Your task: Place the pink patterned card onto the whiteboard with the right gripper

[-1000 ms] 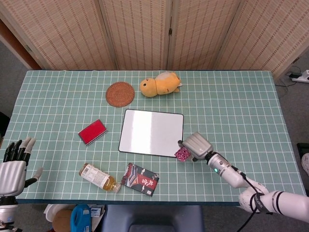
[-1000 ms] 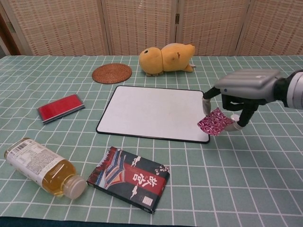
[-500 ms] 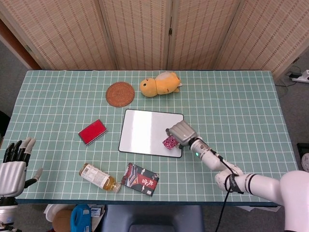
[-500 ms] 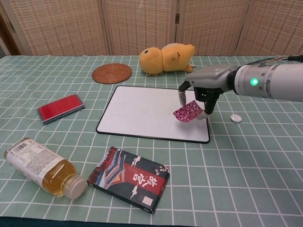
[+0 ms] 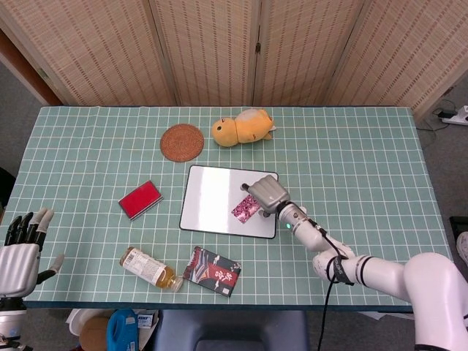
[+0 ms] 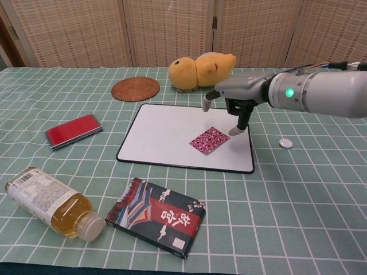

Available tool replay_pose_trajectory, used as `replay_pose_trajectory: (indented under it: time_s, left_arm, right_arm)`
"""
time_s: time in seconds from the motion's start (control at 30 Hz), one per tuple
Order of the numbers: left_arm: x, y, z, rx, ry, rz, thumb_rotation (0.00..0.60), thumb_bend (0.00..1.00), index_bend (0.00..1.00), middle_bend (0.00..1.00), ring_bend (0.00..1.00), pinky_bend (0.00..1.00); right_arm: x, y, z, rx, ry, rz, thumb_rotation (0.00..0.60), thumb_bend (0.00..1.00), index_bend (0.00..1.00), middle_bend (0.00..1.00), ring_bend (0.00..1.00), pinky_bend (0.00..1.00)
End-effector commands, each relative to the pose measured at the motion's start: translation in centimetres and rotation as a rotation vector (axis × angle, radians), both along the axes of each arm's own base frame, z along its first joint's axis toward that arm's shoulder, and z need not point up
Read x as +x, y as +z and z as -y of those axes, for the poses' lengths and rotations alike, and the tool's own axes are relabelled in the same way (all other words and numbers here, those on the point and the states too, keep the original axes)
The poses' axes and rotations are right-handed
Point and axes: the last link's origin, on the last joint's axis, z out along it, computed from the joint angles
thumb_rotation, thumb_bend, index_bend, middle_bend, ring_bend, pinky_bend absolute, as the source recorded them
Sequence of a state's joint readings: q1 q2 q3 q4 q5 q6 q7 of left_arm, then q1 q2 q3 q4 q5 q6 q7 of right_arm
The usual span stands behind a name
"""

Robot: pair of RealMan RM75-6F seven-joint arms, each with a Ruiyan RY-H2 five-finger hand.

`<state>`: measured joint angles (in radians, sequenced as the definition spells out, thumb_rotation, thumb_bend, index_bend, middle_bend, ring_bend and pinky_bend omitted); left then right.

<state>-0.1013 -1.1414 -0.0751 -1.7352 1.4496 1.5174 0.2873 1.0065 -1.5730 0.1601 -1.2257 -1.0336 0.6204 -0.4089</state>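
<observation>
In the head view, the pink patterned card (image 5: pixel 245 206) is seen on the whiteboard (image 5: pixel 212 197), beside the right hand (image 5: pixel 268 194)

In the chest view, it lies flat, released, fingers (image 6: pixel 236 130) apart; thin, light, best pinched by an edge

This looks like a staged robot test room rather than a home or shop. The surface (image 5: pixel 365 168) wears a green tablecloth printed with a white grid, and woven folding screens (image 5: pixel 219 51) close off the background. Unrelated props sit spread apart: a plush toy (image 5: pixel 243 127), a woven coaster (image 5: pixel 182 142), a drink bottle (image 6: pixel 49 201). A power strip (image 5: pixel 457 115) lies on grey floor.
</observation>
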Motion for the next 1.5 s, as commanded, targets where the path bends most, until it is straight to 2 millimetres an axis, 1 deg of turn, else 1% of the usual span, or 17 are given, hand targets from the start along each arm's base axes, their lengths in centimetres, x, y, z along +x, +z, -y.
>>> replay_pose_trajectory:
  time_s: [0.03, 0.13, 0.2, 0.33, 0.43, 0.6, 0.97, 1.3, 1.5]
  left_arm:
    - [0.1, -0.1, -0.1, -0.002, -0.004, 0.001, 0.600, 0.28, 0.00, 0.01, 0.01, 0.00]
    - [0.2, -0.2, -0.2, -0.006, -0.010, -0.001, 0.600, 0.28, 0.00, 0.01, 0.01, 0.00]
    - [0.4, -0.3, -0.3, -0.009, -0.013, -0.001, 0.600, 0.28, 0.00, 0.01, 0.01, 0.00]
    - [0.4, -0.4, -0.2, -0.009, -0.014, -0.001, 0.600, 0.28, 0.00, 0.01, 0.01, 0.00]
    - [0.4, -0.3, -0.2, -0.010, -0.010, -0.003, 0.600, 0.28, 0.01, 0.01, 0.01, 0.00]
    - [0.5, -0.4, -0.1, -0.009, -0.013, -0.003, 0.600, 0.28, 0.00, 0.01, 0.01, 0.00]
    - [0.4, -0.3, 0.1, -0.007, -0.004, -0.009, 0.600, 0.28, 0.00, 0.01, 0.01, 0.00]
    - [0.0, -0.2, 0.1, -0.006, 0.004, -0.009, 0.600, 0.28, 0.00, 0.01, 0.01, 0.00]
    - [-0.1, -0.3, 0.0, -0.008, 0.006, -0.007, 0.600, 0.28, 0.00, 0.01, 0.01, 0.00]
  right_arm:
    - [-1.9, 1.9, -0.2, -0.039, -0.011, -0.010, 0.600, 0.21, 0.23, 0.91, 0.95, 1.00]
    - [-3.6, 3.1, -0.6, -0.056, -0.032, -0.026, 0.600, 0.21, 0.30, 0.91, 0.95, 1.00]
    - [-5.0, 3.7, -0.9, -0.060, -0.049, -0.047, 0.600, 0.21, 0.32, 0.92, 0.95, 1.00]
    - [-7.4, 4.5, -1.6, -0.063, -0.088, -0.081, 0.600, 0.21, 0.34, 0.92, 0.95, 1.00]
    - [-8.9, 4.6, -2.1, -0.060, -0.113, -0.104, 0.600, 0.21, 0.36, 0.92, 0.95, 1.00]
    - [-10.6, 4.3, -2.6, -0.048, -0.131, -0.140, 0.600, 0.22, 0.37, 0.92, 0.95, 1.00]
    - [-11.4, 3.5, -2.2, -0.049, -0.139, -0.159, 0.600, 0.23, 0.38, 0.93, 0.95, 1.00]
    - [-11.3, 2.6, -1.8, -0.043, -0.136, -0.166, 0.600, 0.23, 0.40, 0.93, 0.95, 1.00]
    - [-11.3, 2.4, -1.6, -0.045, -0.133, -0.168, 0.600, 0.25, 0.43, 0.93, 0.95, 1.00]
